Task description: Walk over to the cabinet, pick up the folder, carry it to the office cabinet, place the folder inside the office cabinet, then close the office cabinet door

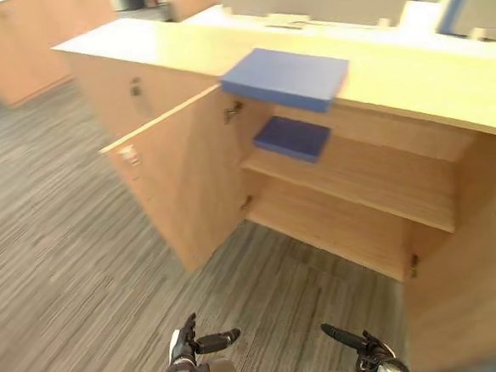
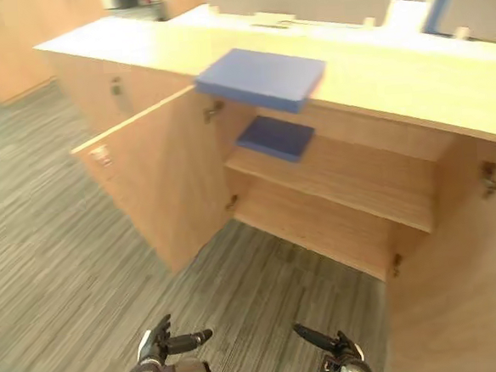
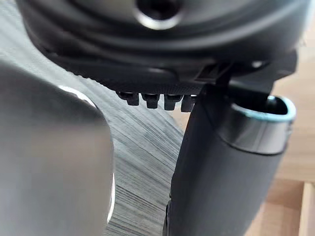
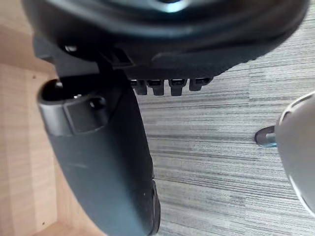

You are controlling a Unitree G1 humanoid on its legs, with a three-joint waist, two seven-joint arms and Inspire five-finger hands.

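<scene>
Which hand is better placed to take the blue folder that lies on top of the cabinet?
Probably the right hand: it hangs more in line with the folder. The left hand is further aside, facing the open door. Both are low and empty.

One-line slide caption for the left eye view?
Left robot hand and right robot hand open, empty before the cabinet, door open; folder on top, second folder on upper shelf.

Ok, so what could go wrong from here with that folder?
The blue folder on the cabinet top overhangs the front edge, so a nudge could tip it off. The open door juts out on the left and may catch the left hand. A second folder already takes part of the upper shelf.
</scene>
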